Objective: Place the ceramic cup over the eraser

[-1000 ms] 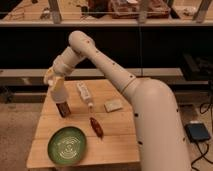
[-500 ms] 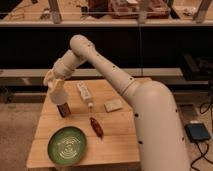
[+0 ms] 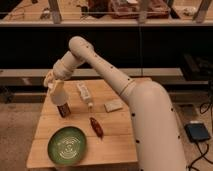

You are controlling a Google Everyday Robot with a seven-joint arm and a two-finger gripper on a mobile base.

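Observation:
My gripper [image 3: 53,83] is over the left rear part of the wooden table [image 3: 115,145], shut on the off-white ceramic cup [image 3: 59,94]. The cup hangs tilted just below the gripper. Its lower end is directly above the eraser [image 3: 63,110] and seems to touch or partly cover its top. The eraser is a small dark block standing on the table, with only its lower part showing under the cup.
A white tube-like bottle [image 3: 84,95] lies just right of the cup. A pale rectangular block [image 3: 113,105] lies further right. A red-brown wrapped object [image 3: 96,127] lies mid-table. A green plate [image 3: 67,145] sits front left. Shelving stands behind the table.
The gripper and the cup have sunk slightly towards the eraser. Nothing else has moved.

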